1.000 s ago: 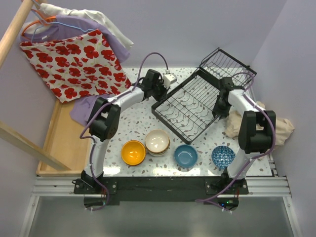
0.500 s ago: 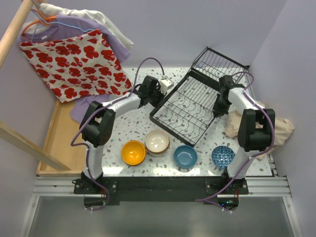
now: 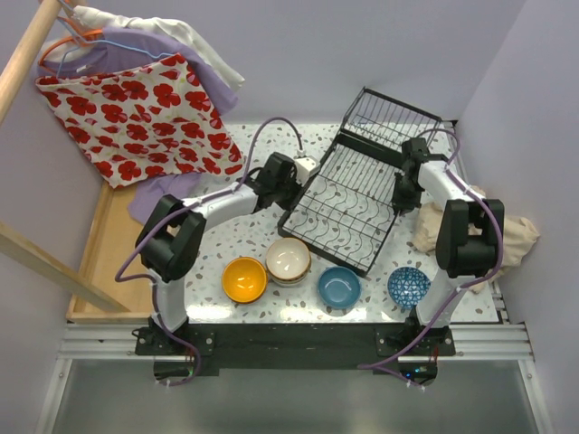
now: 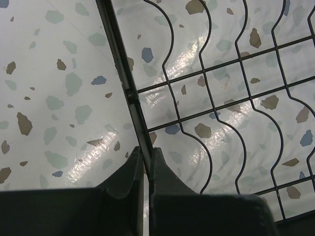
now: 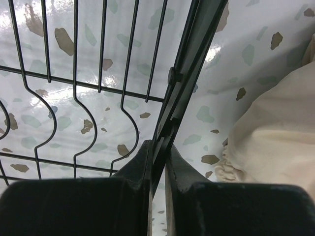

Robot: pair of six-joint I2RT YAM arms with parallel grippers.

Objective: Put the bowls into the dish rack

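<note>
The black wire dish rack (image 3: 348, 203) lies slanted on the speckled table, its basket section (image 3: 391, 122) at the far end. My left gripper (image 3: 296, 177) is shut on the rack's left rim wire (image 4: 129, 93). My right gripper (image 3: 404, 185) is shut on the rack's right rim bar (image 5: 189, 73). In front stand an orange-yellow bowl (image 3: 244, 279), a cream bowl with a brown rim (image 3: 288, 259) stacked on another bowl, a plain blue bowl (image 3: 339, 287) and a blue-white patterned bowl (image 3: 409, 287). No bowl is in the rack.
A cream cloth (image 3: 516, 231) lies bunched at the table's right edge, close to my right gripper, and shows in the right wrist view (image 5: 275, 123). A wooden tray (image 3: 113, 253) and hanging floral fabric (image 3: 136, 117) are on the left.
With both grippers shut on the rack's rims, the left one has pulled the rack's left side toward the front and turned the rack a little. The bowls have not moved.
</note>
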